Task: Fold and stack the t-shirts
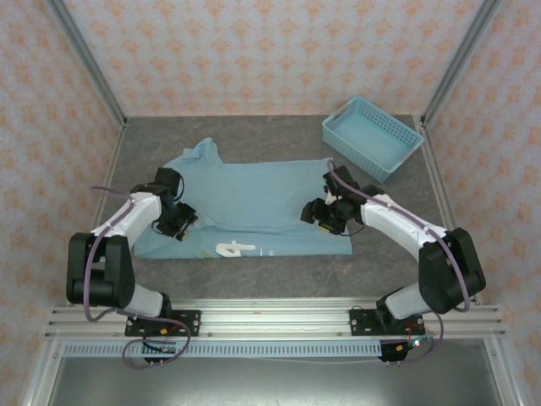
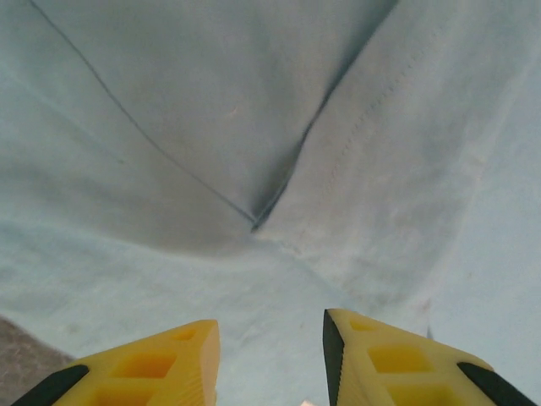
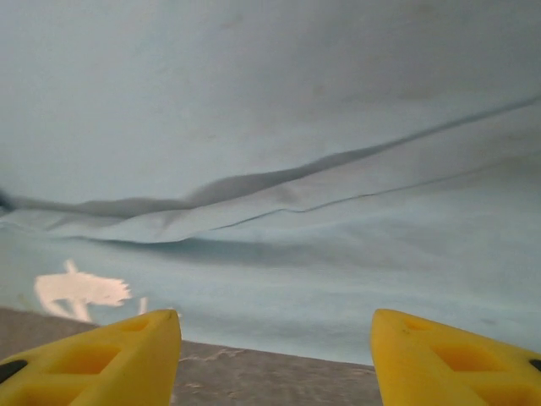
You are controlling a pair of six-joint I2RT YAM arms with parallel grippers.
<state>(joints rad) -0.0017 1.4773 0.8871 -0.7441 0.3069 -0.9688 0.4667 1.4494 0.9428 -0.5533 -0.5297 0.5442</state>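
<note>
Cloth first: the light blue, short-sleeved soft cloth t-shirt (image 1: 254, 199) is lying spread on the grey speckled table (image 1: 397, 262). Its long axis is running left to right, and its white printed lettering (image 1: 235, 249) is peeking out along the near hem.

Starting on the left, the left gripper (image 1: 179, 222) is hovering low over the shirt's left end. In the left wrist view its yellow fingers (image 2: 161, 364) are standing partly apart with nothing between them, just creased fabric below.

Moving across, the right gripper (image 1: 319, 216) is sitting over the shirt's right end. In its own wrist view its jaws are gaping wider, gripping nothing either, and looking across a raised fold ridge (image 3: 254, 199).

Far right, the light blue perforated plastic basket (image 1: 351, 156) is sitting apart from the shirt's corner.

So the 2 grippers are bracketing the shirt at opposite ends of its long axis, each nearest its own side. I'm judging that the coming fold is turning on that symmetry, with each arm pinching the edge beneath it.
</note>
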